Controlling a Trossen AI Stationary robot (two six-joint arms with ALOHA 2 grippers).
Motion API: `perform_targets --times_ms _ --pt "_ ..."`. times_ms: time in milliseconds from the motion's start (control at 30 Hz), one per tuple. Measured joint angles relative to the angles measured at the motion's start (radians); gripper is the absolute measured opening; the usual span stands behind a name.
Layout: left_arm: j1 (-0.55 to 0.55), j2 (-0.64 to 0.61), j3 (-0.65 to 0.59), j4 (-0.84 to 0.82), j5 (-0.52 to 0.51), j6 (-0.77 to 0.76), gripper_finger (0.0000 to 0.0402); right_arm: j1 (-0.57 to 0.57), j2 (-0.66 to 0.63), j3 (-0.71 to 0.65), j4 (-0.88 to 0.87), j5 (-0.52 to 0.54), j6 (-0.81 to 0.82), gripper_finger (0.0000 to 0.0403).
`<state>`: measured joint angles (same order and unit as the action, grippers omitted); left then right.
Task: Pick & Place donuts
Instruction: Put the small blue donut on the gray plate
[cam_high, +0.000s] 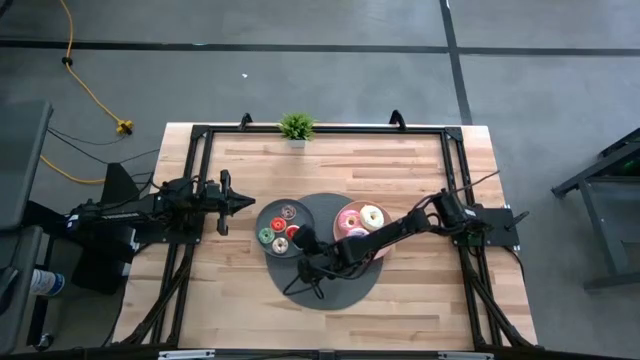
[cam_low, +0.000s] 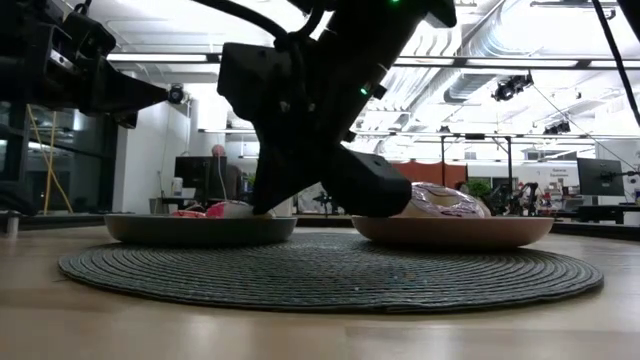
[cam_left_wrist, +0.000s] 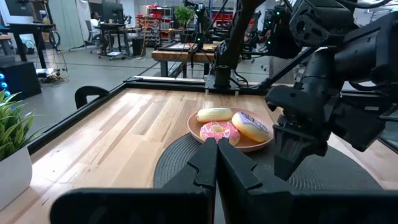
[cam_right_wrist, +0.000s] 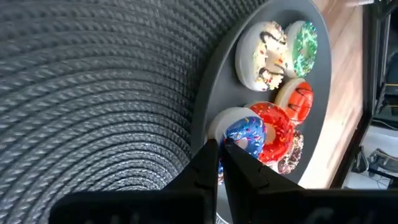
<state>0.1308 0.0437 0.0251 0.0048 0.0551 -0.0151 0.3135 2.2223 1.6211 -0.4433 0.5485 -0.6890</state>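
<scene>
Small toy donuts sit crowded on a round grey plate (cam_high: 272, 218) that lies on the left part of a dark woven round mat (cam_high: 330, 290) in the middle of a wooden table (cam_high: 240, 290). In the right wrist view the plate holds a white donut with dark drizzle (cam_right_wrist: 264, 53), a green sprinkled donut (cam_right_wrist: 305, 40), a red-iced donut with dark stripes (cam_right_wrist: 297, 99), a red iced donut (cam_right_wrist: 278, 130), a blue iced donut (cam_right_wrist: 247, 135) and a brown sprinkled one (cam_right_wrist: 292, 152) partly hidden behind the red. Beside it on the same mat, to the right, a pink plate (cam_high: 345, 212) carries three larger donuts: a pink iced donut (cam_left_wrist: 217, 131), a purple iced donut (cam_left_wrist: 252, 126) and a pale white-iced donut (cam_left_wrist: 214, 114), all touching or nearly so. The right gripper (cam_high: 297, 239) reaches from the table's right side across the pink plate and sits low at the near edge of the grey plate; its fingers are pressed narrowly together at the blue donut, but whether they pinch it cannot be told. The left gripper (cam_high: 240, 203) hangs above the table just left of the grey plate, its fingers drawn together and empty. A small potted plant (cam_high: 296, 127) stands at the table's far edge.
</scene>
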Motion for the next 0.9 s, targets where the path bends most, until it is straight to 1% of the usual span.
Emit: perform_targets --times_ms 100,267,367,433,567,900 --pt "0.0 0.0 0.0 0.0 0.0 0.0 0.0002 0.002 0.0 0.0 0.0 0.029 0.011 0.0012" --pt "0.0 0.0 0.0 0.0 0.0 0.0 0.0002 0.004 0.0 0.0 0.0 0.164 0.013 0.0012" --pt "0.0 0.0 0.0 0.0 0.0 0.0 0.0002 0.003 0.0 0.0 0.001 0.201 0.003 0.0012" --pt "0.0 0.0 0.0 0.0 0.0 0.0 0.0002 -0.003 0.0 0.0 0.0 0.199 0.003 0.0012" --pt "0.0 0.0 0.0 0.0 0.0 0.0 0.0002 -0.034 0.0 0.0 0.0 0.149 0.007 0.0012" --pt "0.0 0.0 0.0 0.0 0.0 0.0 0.0002 -0.106 -0.001 0.0 -0.003 0.128 -0.003 0.0012"
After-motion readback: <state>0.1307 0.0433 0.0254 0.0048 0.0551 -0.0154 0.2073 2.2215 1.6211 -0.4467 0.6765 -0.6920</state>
